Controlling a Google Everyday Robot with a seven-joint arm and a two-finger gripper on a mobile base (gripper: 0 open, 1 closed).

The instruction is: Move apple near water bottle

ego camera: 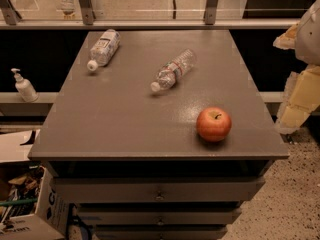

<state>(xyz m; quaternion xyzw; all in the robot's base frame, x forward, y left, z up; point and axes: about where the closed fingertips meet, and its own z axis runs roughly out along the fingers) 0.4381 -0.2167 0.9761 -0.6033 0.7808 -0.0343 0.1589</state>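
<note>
The red-orange apple (214, 124) with a short dark stem sits upright near the front right corner of the grey tabletop (115, 119). The slim clear water bottle (172, 70), with a white cap and a red-and-white label band, lies on its side at the table's middle back, cap pointing front-left. It is well apart from the apple. My gripper (296, 100) hangs at the right edge of the view, off the table's right side, to the right of and above the apple, touching nothing.
A stouter clear bottle (103, 49) with a large white label lies at the back left of the table. Drawers (159, 194) sit under the tabletop. A pump dispenser (23, 85) stands on a ledge to the left. Cardboard boxes (25, 209) fill the lower left floor.
</note>
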